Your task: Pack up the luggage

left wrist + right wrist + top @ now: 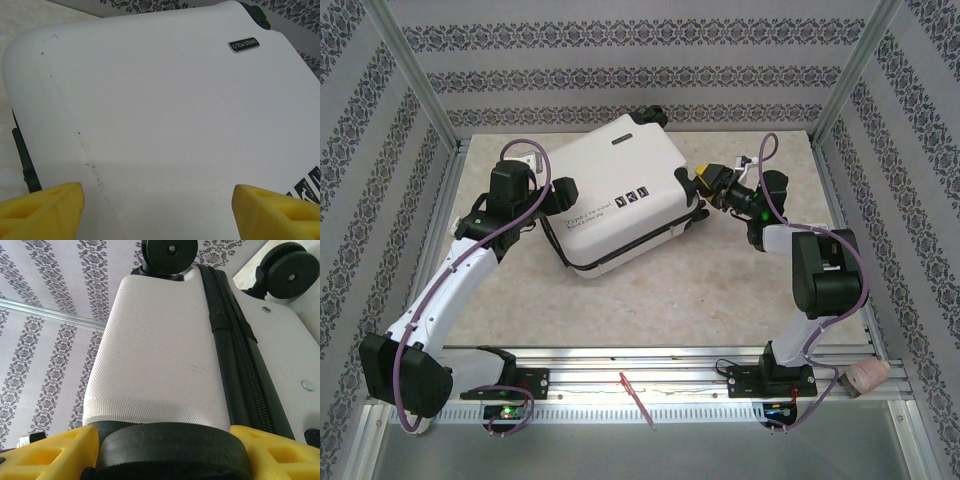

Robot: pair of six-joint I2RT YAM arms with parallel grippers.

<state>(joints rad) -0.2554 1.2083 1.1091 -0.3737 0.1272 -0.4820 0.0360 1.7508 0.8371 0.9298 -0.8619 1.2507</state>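
1. Straddling a black near wheel of the luggage, the right gripper has its yellow fingers partly closed, one against each side of that wheel, which fills the gap between them.
2. Beyond the clamped wheel, the right wrist view runs along a narrow white textured side of the case, with a black zipper band beside it and two more black wheels at the far end.
3. The left gripper stands wide open with nothing between its fingers. The broad white shell lies just ahead of them; whether they touch it cannot be told.
4. That shell is lightly scuffed with dark specks and carries a small dark logo plate near its far edge.
5. From above, the closed luggage lies flat and skewed on the table, between the two arms.
6. The left gripper meets its left edge, and the right gripper its right corner.
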